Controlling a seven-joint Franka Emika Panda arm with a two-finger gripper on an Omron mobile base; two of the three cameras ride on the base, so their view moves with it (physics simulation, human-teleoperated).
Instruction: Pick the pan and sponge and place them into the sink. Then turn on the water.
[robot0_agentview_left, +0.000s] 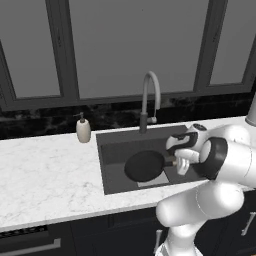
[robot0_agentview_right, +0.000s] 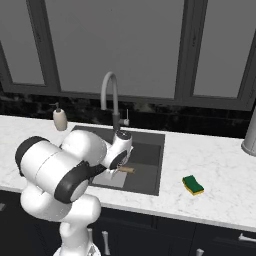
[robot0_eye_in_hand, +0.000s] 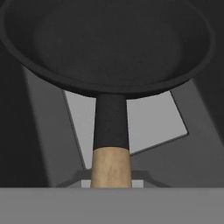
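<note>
The black pan (robot0_agentview_left: 144, 166) is inside the dark-grey sink (robot0_agentview_left: 107, 145), over the pale drain plate (robot0_eye_in_hand: 153, 122). My gripper (robot0_agentview_left: 176, 161) is shut on the pan's wooden handle (robot0_eye_in_hand: 111, 168), at the pan's right side. In the hand view the pan (robot0_eye_in_hand: 109, 43) spreads across the top, level, with the handle running straight down toward me. The gripper (robot0_agentview_right: 120, 167) also shows over the sink (robot0_agentview_right: 147, 150) with the handle end (robot0_agentview_right: 127, 170) sticking out. The yellow-and-green sponge (robot0_agentview_right: 193, 184) lies on the counter right of the sink. The faucet (robot0_agentview_left: 150, 95) runs no water.
A soap dispenser (robot0_agentview_left: 83, 130) stands on the marble counter left of the sink's back corner. A grey cylindrical container (robot0_agentview_right: 250, 135) stands at the far right of the counter. Dark windows and a black backsplash line the back.
</note>
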